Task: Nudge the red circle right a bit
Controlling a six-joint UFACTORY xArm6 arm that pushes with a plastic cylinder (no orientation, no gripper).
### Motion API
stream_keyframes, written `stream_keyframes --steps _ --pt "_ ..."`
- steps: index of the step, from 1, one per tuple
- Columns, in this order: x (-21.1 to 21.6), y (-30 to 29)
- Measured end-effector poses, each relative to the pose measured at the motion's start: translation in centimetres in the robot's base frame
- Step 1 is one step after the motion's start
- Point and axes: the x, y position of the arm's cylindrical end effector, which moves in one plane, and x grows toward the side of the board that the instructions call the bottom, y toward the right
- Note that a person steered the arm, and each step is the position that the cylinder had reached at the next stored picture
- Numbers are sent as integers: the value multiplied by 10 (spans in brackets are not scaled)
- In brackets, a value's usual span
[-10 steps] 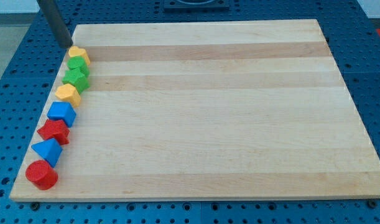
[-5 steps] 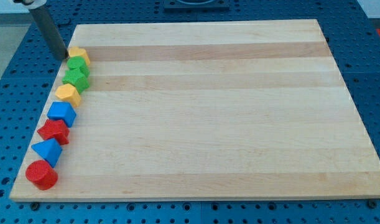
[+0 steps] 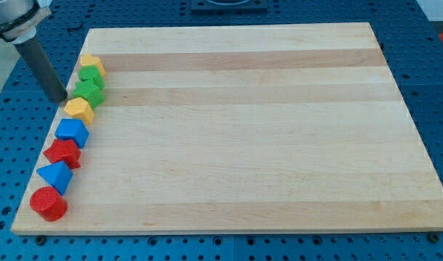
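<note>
My tip (image 3: 61,99), a bare rod with no claw to open or clench, sits off the surface (image 3: 236,130) well above the red circle (image 3: 48,204), which lies down-view of it and, being round, shows no long axis or heading.

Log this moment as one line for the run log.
tip: off board's left edge, beside green block | red circle: bottom-left corner, untouched | contact: none
</note>
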Motion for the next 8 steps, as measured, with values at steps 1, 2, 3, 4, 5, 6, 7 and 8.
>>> stream_keyframes --steps 1,2,3,4,5,6,7,8 --pt "7 0" --pt "34 0" --pt "85 0" --pt "101 0" --pt "126 1" --pt "158 1" --pt "183 1" --pt "187 1"
